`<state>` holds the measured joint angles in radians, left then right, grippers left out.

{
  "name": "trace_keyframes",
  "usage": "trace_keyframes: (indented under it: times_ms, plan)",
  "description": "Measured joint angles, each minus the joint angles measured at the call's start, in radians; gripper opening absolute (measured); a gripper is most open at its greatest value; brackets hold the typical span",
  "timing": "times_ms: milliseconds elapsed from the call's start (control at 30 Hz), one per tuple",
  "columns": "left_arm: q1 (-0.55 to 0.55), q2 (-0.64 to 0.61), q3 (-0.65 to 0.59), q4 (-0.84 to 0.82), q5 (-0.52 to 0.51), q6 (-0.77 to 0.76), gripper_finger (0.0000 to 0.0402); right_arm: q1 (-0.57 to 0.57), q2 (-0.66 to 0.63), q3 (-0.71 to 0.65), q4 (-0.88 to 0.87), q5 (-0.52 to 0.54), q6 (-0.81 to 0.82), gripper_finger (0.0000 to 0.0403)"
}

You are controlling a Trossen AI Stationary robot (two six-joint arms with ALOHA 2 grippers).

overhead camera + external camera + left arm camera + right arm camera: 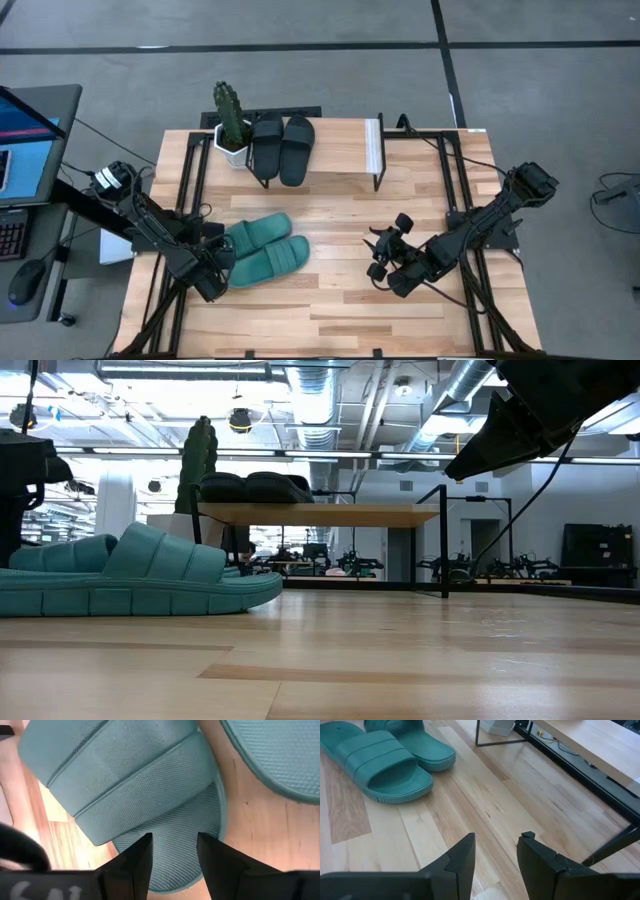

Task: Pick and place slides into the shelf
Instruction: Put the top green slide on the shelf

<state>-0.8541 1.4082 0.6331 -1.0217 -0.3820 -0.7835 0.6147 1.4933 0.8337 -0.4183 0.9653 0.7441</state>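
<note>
Two teal-green slides [262, 250] lie side by side, soles down, on the wooden tabletop at left of centre. My left gripper [172, 855] is open and points steeply down over the toe end of the farther teal slide [165, 815], one finger to each side of the tip. The black pair of slides [283, 148] rests soles down on the shelf [340, 150] at the far edge. My right gripper [496, 852] is open above bare table at right of centre, with nothing between its fingers.
A cactus in a white pot [232, 125] stands at the shelf's left end, beside the black slides. The shelf panel [330, 513] is bare to their right. A monitor and keyboard [25, 140] sit off the table's left side.
</note>
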Motion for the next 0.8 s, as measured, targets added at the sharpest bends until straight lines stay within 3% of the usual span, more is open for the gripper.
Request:
trace_keyframes:
  times_ms: [233, 567, 800]
  plan:
    - [-0.044, 0.000, 0.027, -0.065, -0.004, -0.033, 0.0144, 0.000, 0.000, 0.000, 0.000, 0.000, 0.001, 0.0134]
    - [-0.070, 0.004, 0.117, -0.202, -0.095, -0.027, 0.0144, 0.000, 0.000, 0.000, 0.000, 0.000, 0.001, 0.0134]
    - [-0.070, 0.183, 0.116, -0.227, -0.098, 0.132, 0.0144, 0.000, 0.000, 0.000, 0.000, 0.000, 0.001, 0.0134]
